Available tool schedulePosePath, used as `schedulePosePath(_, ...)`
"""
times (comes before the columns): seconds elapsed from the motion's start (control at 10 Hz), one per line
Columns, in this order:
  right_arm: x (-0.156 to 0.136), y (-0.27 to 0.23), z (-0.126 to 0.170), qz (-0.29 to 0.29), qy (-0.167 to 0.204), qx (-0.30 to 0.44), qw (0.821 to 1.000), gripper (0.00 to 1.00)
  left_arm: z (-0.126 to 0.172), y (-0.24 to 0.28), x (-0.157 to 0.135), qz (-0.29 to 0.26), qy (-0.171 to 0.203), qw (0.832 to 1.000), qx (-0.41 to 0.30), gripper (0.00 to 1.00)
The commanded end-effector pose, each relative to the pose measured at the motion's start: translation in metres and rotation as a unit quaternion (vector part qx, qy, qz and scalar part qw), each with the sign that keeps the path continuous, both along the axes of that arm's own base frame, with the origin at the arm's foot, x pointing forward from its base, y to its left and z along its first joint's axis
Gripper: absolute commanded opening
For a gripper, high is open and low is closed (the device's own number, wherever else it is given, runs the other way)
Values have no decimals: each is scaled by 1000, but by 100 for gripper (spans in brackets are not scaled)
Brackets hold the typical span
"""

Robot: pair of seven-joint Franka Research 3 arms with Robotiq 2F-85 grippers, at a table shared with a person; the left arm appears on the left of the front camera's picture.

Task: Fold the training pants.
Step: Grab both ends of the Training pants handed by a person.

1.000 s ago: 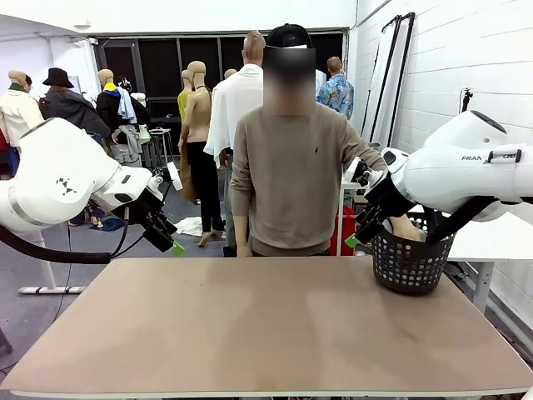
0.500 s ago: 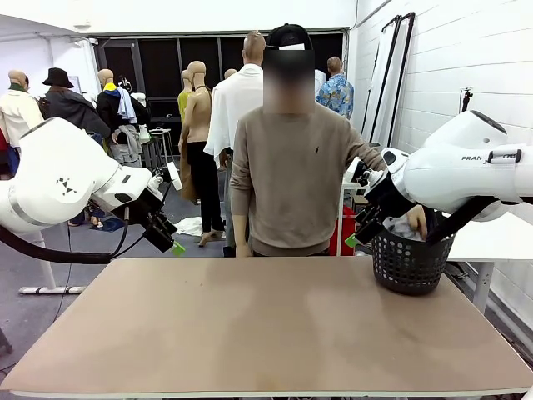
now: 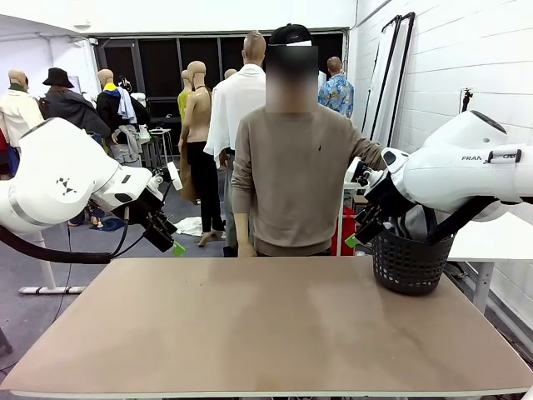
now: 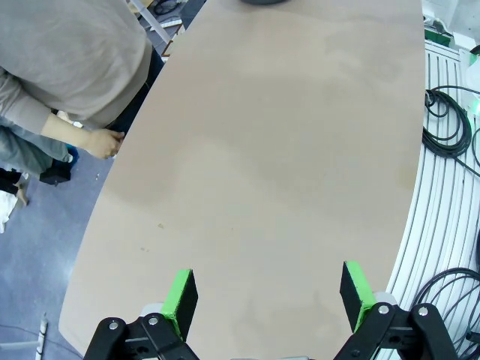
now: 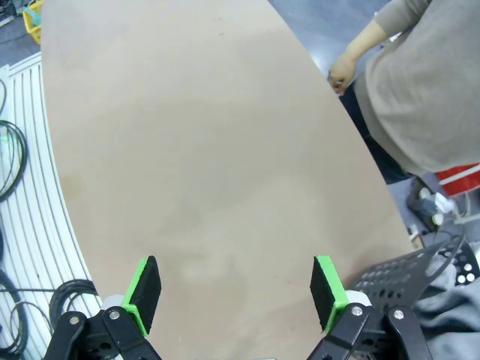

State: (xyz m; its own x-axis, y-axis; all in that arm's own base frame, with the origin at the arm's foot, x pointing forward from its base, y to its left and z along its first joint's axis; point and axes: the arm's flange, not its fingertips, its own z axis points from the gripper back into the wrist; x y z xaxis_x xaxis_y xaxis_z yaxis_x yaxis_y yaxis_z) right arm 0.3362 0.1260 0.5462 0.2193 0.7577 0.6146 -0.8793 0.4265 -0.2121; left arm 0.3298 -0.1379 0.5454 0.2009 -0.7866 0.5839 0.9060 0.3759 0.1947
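The training pants [image 3: 411,223] are a bunch of light grey cloth that rises out of the black basket [image 3: 407,268] at the table's far right; the person's arm reaches to it behind my right arm. The right wrist view catches a grey fold of them [image 5: 450,311] beside the basket's rim [image 5: 420,266]. My left gripper [image 3: 176,247] hangs open above the table's far left corner, with nothing between its green pads [image 4: 180,298]. My right gripper [image 3: 351,241] is open too, just left of the basket, fingers apart over bare tabletop [image 5: 236,291].
The brown table [image 3: 250,325] spreads wide in front of both arms. A person in a beige sweater [image 3: 290,179] stands at its far edge, one hand [image 4: 101,142] down at the table's edge. Cables [image 4: 450,127] lie on the floor beside the table.
The person's hand at the basket has pulled the grey cloth up above the rim. Neither arm has moved.
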Motion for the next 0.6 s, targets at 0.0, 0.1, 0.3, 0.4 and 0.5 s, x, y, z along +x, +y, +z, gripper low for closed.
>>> schedulePosePath(0.0,1,0,-1,5,2,2,1000,100,-1,2,1,-5,2,1000,-4,100)
schedulePosePath(0.1,1,0,-1,5,2,2,1000,100,-1,2,1,-5,2,1000,-4,100)
schedulePosePath(0.3,1,0,-1,5,2,2,1000,100,-1,2,1,-5,2,1000,-4,100)
schedulePosePath(0.4,1,0,-1,5,2,2,1000,100,-1,2,1,-5,2,1000,-4,100)
schedulePosePath(0.5,1,0,-1,5,2,2,1000,100,-1,2,1,-5,2,1000,-4,100)
